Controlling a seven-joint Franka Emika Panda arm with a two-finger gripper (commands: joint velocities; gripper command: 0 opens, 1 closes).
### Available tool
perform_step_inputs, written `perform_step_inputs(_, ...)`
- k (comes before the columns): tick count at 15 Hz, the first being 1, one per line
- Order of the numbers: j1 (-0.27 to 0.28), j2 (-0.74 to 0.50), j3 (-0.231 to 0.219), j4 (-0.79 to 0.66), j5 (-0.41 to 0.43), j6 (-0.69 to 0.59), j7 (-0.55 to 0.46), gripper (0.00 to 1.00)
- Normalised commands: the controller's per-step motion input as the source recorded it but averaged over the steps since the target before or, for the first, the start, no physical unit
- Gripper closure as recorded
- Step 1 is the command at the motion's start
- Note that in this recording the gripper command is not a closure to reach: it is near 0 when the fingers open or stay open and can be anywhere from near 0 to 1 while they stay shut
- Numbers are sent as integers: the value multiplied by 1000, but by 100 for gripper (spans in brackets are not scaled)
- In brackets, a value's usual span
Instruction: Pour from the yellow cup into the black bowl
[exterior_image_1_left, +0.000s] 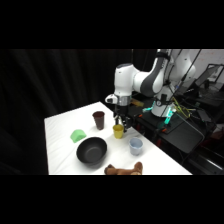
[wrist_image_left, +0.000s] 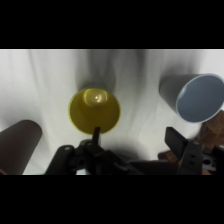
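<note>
The yellow cup (exterior_image_1_left: 118, 131) stands upright on the white table, to the right of and behind the black bowl (exterior_image_1_left: 91, 151). My gripper (exterior_image_1_left: 122, 121) hangs above and to one side of the cup. In the wrist view I look down into the yellow cup (wrist_image_left: 95, 111). The gripper (wrist_image_left: 136, 139) is open there. One finger (wrist_image_left: 96, 133) sits at the cup's near rim, while the other finger lies far to the right, off the cup. The black bowl is out of the wrist view.
A dark maroon cup (exterior_image_1_left: 99, 120) stands behind the bowl and shows again as the maroon cup (wrist_image_left: 17, 145). A pale blue-grey cup (exterior_image_1_left: 135, 145) stands right of the yellow one and shows as the blue-grey cup (wrist_image_left: 197, 97). A green item (exterior_image_1_left: 78, 135) and a brown object (exterior_image_1_left: 124, 170) lie near the bowl.
</note>
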Motion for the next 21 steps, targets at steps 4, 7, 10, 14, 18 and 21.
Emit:
perform_step_inputs(4, -95, 291, 8, 173, -3, 176, -70, 0)
perform_step_inputs(7, -87, 196, 20, 186, -21, 53, -40, 0)
perform_step_inputs(10, -73, 168, 33, 185, -21, -22, -20, 33)
perform_step_inputs(14, -67, 162, 26, 204, -43, -153, -2, 100)
perform_step_inputs(18, -43, 67, 14, 161, -73, -184, 18, 30)
perform_step_inputs(21, 36, -23, -55, 79, -178, -140, 114, 18)
